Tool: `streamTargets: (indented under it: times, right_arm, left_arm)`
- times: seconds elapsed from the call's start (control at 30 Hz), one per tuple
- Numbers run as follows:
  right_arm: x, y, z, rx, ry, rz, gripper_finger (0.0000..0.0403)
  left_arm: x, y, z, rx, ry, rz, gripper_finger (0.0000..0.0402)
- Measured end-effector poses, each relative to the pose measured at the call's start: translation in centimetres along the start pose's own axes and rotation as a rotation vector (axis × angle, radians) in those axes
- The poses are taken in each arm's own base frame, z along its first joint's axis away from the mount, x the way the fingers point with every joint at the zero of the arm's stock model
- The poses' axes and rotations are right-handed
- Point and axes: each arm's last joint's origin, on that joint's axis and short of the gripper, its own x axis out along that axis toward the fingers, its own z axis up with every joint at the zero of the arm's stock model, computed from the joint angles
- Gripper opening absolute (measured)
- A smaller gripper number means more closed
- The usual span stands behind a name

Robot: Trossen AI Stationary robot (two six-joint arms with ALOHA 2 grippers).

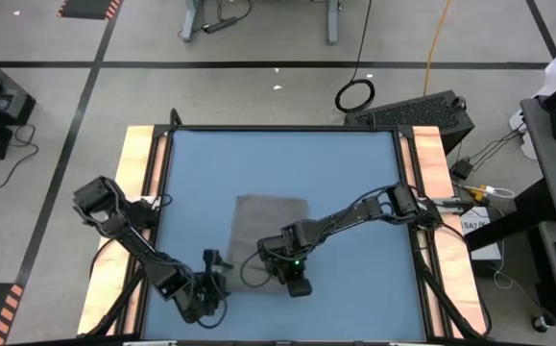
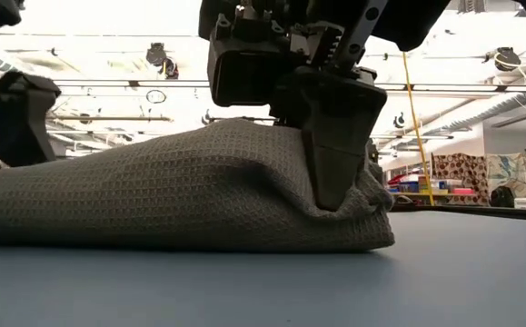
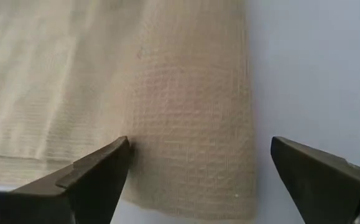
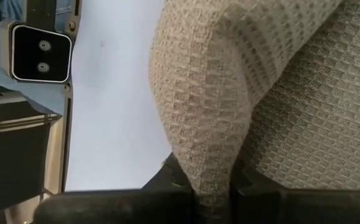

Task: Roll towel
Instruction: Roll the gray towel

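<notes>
Overhead plan, read from the left. The left arm reaches in from the desk's (image 1: pixel 374 279) nine o'clock side; its left end effector (image 1: pixel 216 276) hovers near seven o'clock of the desk, just beside the towel's (image 1: pixel 270 226) near left corner. In the left wrist view its two dark, wedge-shaped fingers (image 3: pixel 96 177) stand spread wide, with the rounded rolled edge of the towel (image 3: pixel 192 124) lying between them; neither finger touches the cloth.

The towel is a grey waffle-weave fabric, a fine grid of small square cells, soft and matte. It lies on the smooth pale-blue desk a little toward six o'clock from the centre; its far part is flat and rectangular, while its near end is gathered into a rounded hump. In the low view the towel (image 2: pixel 181 195) rises as a low mound, highest toward the right, where it ends in a blunt, folded edge.

The right arm crosses in from three o'clock. The right end effector (image 1: pixel 295 277) sits at the towel's near right edge, pressed together on a raised fold of cloth. The right wrist view shows the towel (image 4: pixel 204 112) as a thick ridge pinched between the dark fingers (image 4: pixel 260 190); the low view shows the right end effector (image 2: pixel 335 195) sunk into the mound.
</notes>
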Motion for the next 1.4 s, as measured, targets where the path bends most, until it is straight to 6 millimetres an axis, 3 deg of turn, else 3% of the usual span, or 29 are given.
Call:
streamTargets:
  times: [0.17, 0.3, 0.53, 0.67, 0.73, 0.93, 1.13, 1.23, 1.4]
  right_arm:
    - [0.0, 0.0, 0.0, 0.0, -0.002, -0.007, 0.0015]
    - [0.0, -0.1, 0.0, 0.039, -0.007, -0.041, 0.0029]
    - [-1.2, 1.4, -0.5, 0.063, -0.012, -0.213, 0.0084]
    - [-2.9, 3.8, -1.0, 0.024, -0.038, -0.337, 0.012]
    - [-3.8, 5.4, -1.4, 0.003, -0.058, -0.385, 0.0137]
    - [-4.1, 11.3, -3.4, -0.062, -0.114, -0.525, 0.0181]
    - [-0.5, 17.1, -5.3, -0.189, -0.32, -0.737, 0.0213]
    - [2.0, 18.0, -5.8, -0.2, -0.432, -0.879, 0.0228]
    - [4.6, 16.8, -5.8, -0.186, -0.454, -0.994, 0.0261]
  left_arm:
    - [1.4, 0.3, -0.2, -0.012, 0.06, -0.022, 0.0386]
    - [2.3, 0.5, -0.1, -0.02, 0.087, -0.046, 0.0345]
    - [2.5, 0.9, 0.3, -0.068, 0.119, -0.097, 0.0175]
    - [2.3, 1.2, 0.5, -0.069, 0.125, -0.121, 0.0067]
    - [2.1, 1.4, 0.8, -0.07, 0.135, -0.152, 0.0033]
    - [2.0, 2.8, 1.9, -0.168, 0.205, -0.294, 0.0044]
    - [2.9, 4.4, 2.6, -0.239, 0.27, -0.387, 0.0058]
    - [3.2, 4.9, 2.9, -0.252, 0.288, -0.441, 0.0048]
    - [3.5, 5.5, 3.1, -0.268, 0.301, -0.478, 0.0048]
